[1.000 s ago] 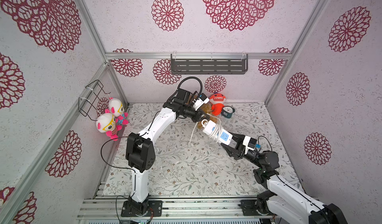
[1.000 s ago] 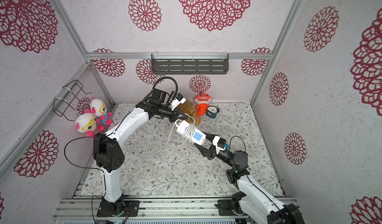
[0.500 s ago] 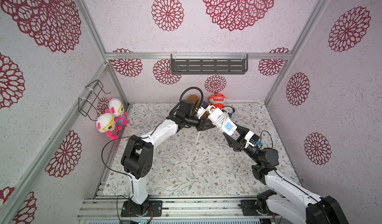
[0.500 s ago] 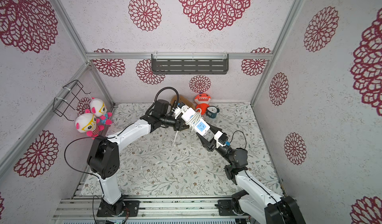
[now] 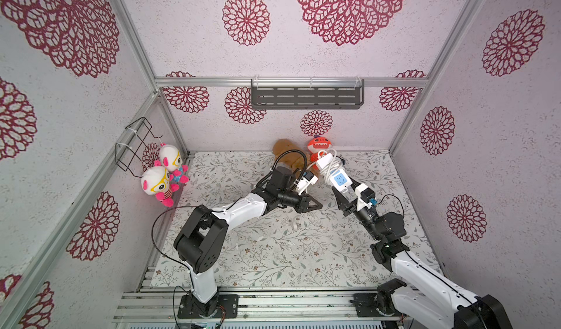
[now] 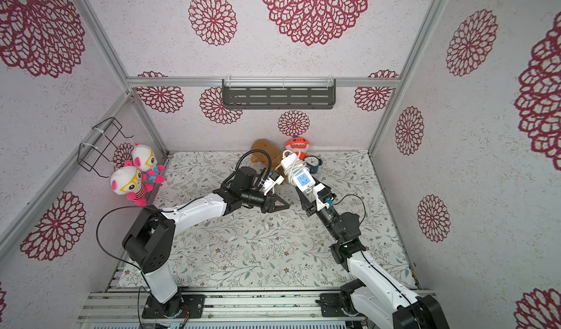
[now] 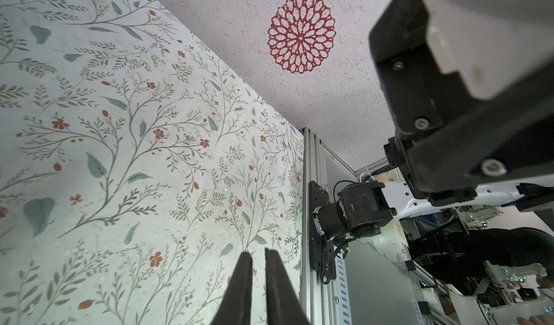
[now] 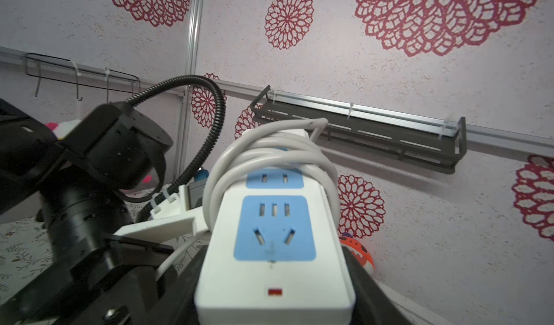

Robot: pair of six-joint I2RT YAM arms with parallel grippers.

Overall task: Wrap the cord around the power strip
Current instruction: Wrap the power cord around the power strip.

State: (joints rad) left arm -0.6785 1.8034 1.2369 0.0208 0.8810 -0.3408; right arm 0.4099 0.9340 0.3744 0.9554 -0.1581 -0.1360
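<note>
- The right gripper [image 5: 342,192] clamps the near end of the power strip [image 5: 333,172]. Its black fingers [image 8: 365,287] press against both long sides and hold the white block in the air over the back part of the floral table [image 5: 273,260].
- The strip is tilted, far end higher, with its light blue socket panels facing up. In both top views that far end appears just in front of an orange shark toy [image 5: 318,144] by the back wall.
- The cord [image 5: 327,165] lies in several white loops around the strip's far half and crosses the smaller blue panel. The larger panel, nearer the gripper, shows uncovered in the right wrist view.
- One strand of the cord drops away from the loops on the side facing the left arm. Where it ends cannot be made out.
- The left gripper [image 5: 318,205] hovers well above the table, near the strip but apart from it. In the left wrist view its dark fingers [image 7: 244,278] are almost together, with only a thin slit between them and nothing in it.
- A brown plush [image 5: 285,150] lies beside the shark toy.
- Two pink-and-white dolls [image 5: 162,178] are at the left wall below a wire basket [image 5: 133,143].
- A dark grey shelf [image 5: 306,97] is fixed to the back wall.
</note>
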